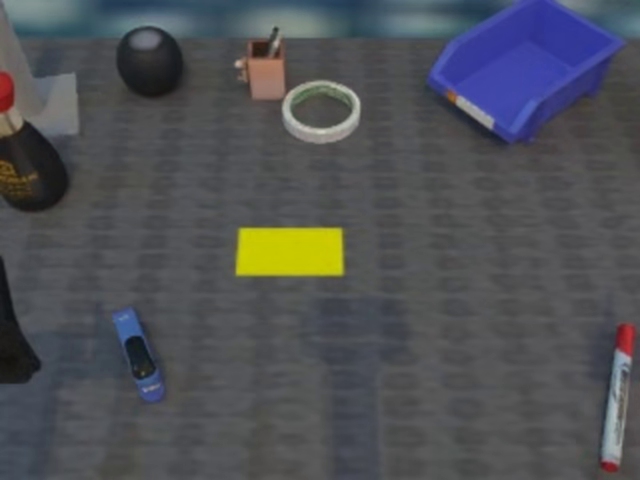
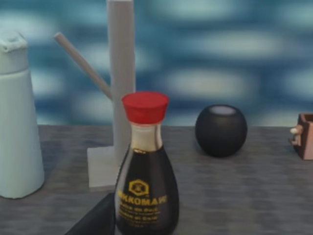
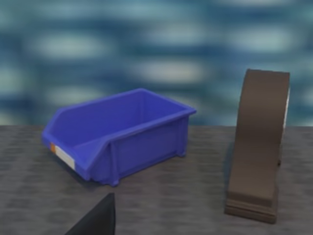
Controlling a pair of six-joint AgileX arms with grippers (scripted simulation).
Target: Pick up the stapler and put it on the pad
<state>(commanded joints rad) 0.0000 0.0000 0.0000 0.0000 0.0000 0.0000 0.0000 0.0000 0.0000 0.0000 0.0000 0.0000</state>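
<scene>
The small blue stapler [image 1: 138,355] with a black patch on top lies flat on the table's front left, pointing slightly away from me. The flat yellow pad [image 1: 290,251] lies near the middle of the table, up and to the right of the stapler, with nothing on it. My left arm [image 1: 12,345] is a dark shape at the table's left edge, just left of the stapler. Only a dark sliver of my left gripper [image 2: 100,220] shows in its wrist view. My right gripper [image 3: 98,218] shows likewise, and it is out of the top view. Neither wrist view shows the stapler or the pad.
A soy sauce bottle [image 1: 25,160] and a white stand [image 1: 50,100] are at the back left. A black ball [image 1: 149,61], brown pen holder [image 1: 266,68] and tape roll [image 1: 321,111] line the back. Blue bin [image 1: 525,65] back right; red-and-white marker [image 1: 617,395] front right.
</scene>
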